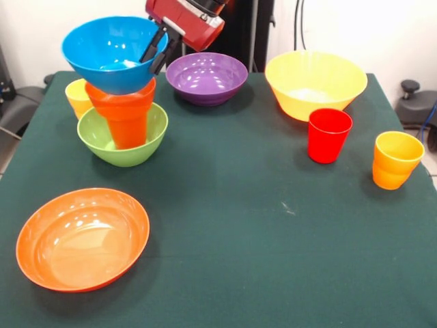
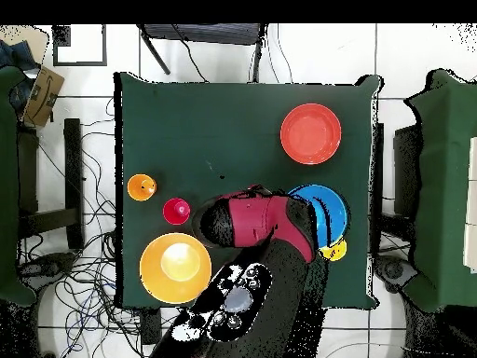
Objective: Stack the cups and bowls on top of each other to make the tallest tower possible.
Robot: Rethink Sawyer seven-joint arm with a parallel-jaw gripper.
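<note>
A counter (image 1: 225,225) covered in dark green cloth is seen, with a small pale mark (image 1: 287,208) at about 4 o'clock from its middle in the front view. In the overhead view a white tiled floor (image 2: 410,75) is shown around the counter, and loose black cables (image 2: 93,261) are strewn over it toward 9 o'clock. A cardboard box (image 2: 42,93) is placed at 10 o'clock, near the picture's corner. Other counters covered in green cloth are set at 9 and 3 o'clock.
</note>
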